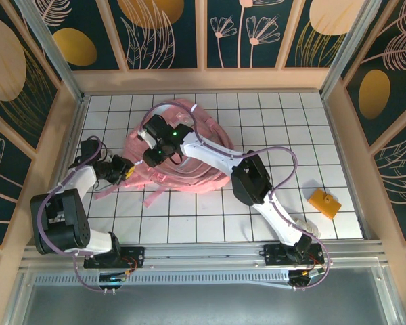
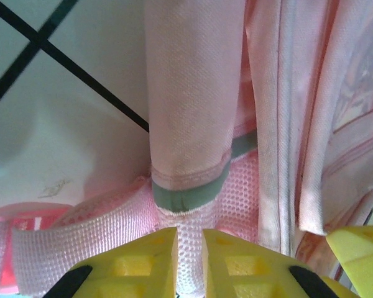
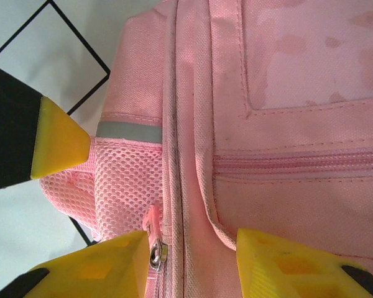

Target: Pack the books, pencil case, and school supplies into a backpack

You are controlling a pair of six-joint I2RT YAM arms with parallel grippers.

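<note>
- Lying collapsed on the table (image 1: 210, 217), the backpack (image 1: 179, 179) sits left of centre, nearer the far edge than the near edge. Its loose strap ends trail toward the near-left corner.
- Long axis: judged to run roughly from far edge to near edge. Both arms cover the middle of the backpack, so this reading is not firm.
- Left gripper (image 2: 189, 239): at the backpack's left side, jaws drawn narrow with pink mesh (image 2: 236, 205) between them but not yet pinched, just beside a grey reflective strip (image 2: 193, 195).
- Right gripper (image 3: 193, 248): over the backpack's upper face, jaws about half apart, straddling a raised seam. The zipper pull (image 3: 154, 245) lies just beside one finger. No clamp on the fabric is visible.
- The zip track at that pull runs straight away from the fingers. A pocket zip (image 3: 298, 164) meets it at roughly a right angle.
- Handling, as a judgement: the shell is soft, light and limp, so it folds rather than lifts as one body. Take hold at stitched seams, webbing or the zipper pull. Avoid flat panels, which offer nothing to pinch. The pose suits one claw anchoring the fabric while the other draws the pull.
- Orange-yellow block (image 1: 324, 203): near the right edge, well apart from the backpack. It looks small and rigid, suited to a pinch across its short sides.
</note>
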